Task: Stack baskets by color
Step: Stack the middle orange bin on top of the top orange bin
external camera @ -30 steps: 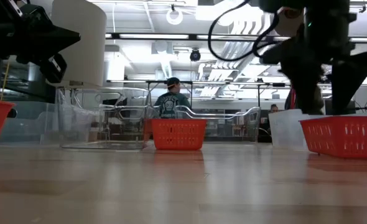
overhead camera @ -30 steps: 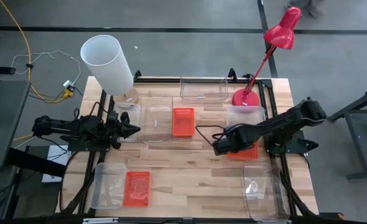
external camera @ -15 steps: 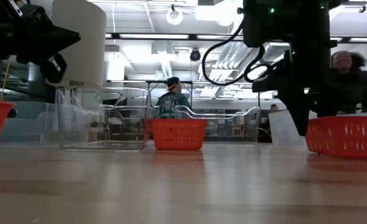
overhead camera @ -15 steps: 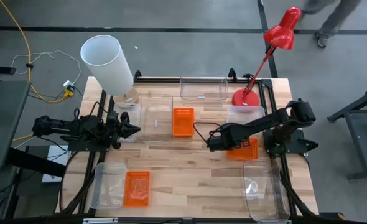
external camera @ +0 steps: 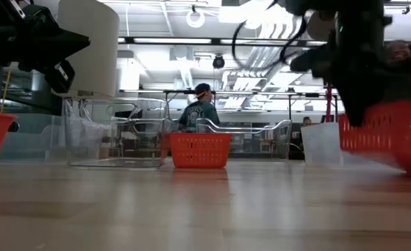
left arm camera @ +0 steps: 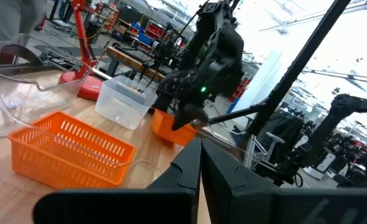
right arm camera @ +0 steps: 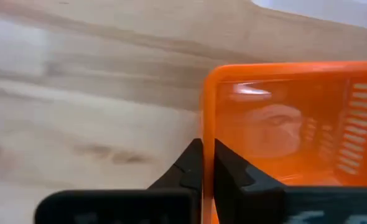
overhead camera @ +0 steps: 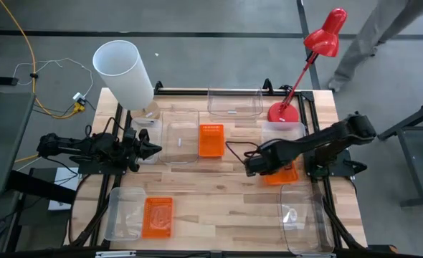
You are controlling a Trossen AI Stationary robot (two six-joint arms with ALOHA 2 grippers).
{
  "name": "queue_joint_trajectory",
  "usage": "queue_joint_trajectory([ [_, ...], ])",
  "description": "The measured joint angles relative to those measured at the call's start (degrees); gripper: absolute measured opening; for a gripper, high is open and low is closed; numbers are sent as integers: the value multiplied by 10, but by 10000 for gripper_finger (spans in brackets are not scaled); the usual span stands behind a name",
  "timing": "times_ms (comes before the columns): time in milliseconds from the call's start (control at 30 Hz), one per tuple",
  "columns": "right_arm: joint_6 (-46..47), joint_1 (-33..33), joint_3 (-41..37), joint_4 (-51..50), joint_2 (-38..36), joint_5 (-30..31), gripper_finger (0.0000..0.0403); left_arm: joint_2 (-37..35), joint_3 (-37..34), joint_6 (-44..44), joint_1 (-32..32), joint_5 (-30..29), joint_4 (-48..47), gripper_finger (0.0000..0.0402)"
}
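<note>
My right gripper (overhead camera: pixel 249 168) points down at the table's right half, shut on an orange mesh basket (overhead camera: pixel 286 174), which the low view shows tilted (external camera: pixel 383 136). A second orange basket (overhead camera: pixel 211 140) stands mid-table beside a clear bin (overhead camera: pixel 180 136). A third (overhead camera: pixel 158 216) lies at the near left against another clear bin (overhead camera: pixel 124 213). My left gripper (overhead camera: pixel 156 149) hangs shut and level at the table's left, holding nothing. My right gripper pinches the basket's upright wall that faces the table's left, at its rim (right arm camera: pixel 207 124), with one finger inside the basket and one outside. The fingers come from above, pointing down. The held end is raised and the basket tilts; whether its other end rests on the table is unclear.
Clear bins stand at the far edge (overhead camera: pixel 234 102), at the right behind the held basket (overhead camera: pixel 283 131) and at the near right corner (overhead camera: pixel 301 218). A red desk lamp (overhead camera: pixel 283 111) and a white cylinder (overhead camera: pixel 123 72) stand at the far side. Bare wood lies mid-table.
My right gripper has shut on the basket's left wall: its fingers stood apart over the basket a second ago and are together now. The held end has come up off the table, so the basket, flat before, now tilts.
</note>
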Motion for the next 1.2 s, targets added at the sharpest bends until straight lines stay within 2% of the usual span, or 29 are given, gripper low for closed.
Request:
queue_joint_trajectory([
  [200,10,13,0,19,-110,11,2,0,0,0,0,0,0,1],
  [367,-39,14,0,111,-197,55,1,0,0,0,0,0,0,1],
  [500,-157,12,0,249,-241,89,1,0,0,0,0,0,0,1],
  [667,-374,-7,1,452,-253,86,1,0,0,0,0,0,0,1],
  [800,-512,-39,2,531,-245,74,0,0,0,0,0,0,0,1],
  [900,-571,-69,2,543,-229,42,0,0,0,0,0,0,0,1],
  [1000,-633,-93,34,502,-195,8,0,0,0,0,0,0,0,1],
  [1200,-807,-118,180,288,-99,-17,0,0,0,0,0,0,0,1],
])
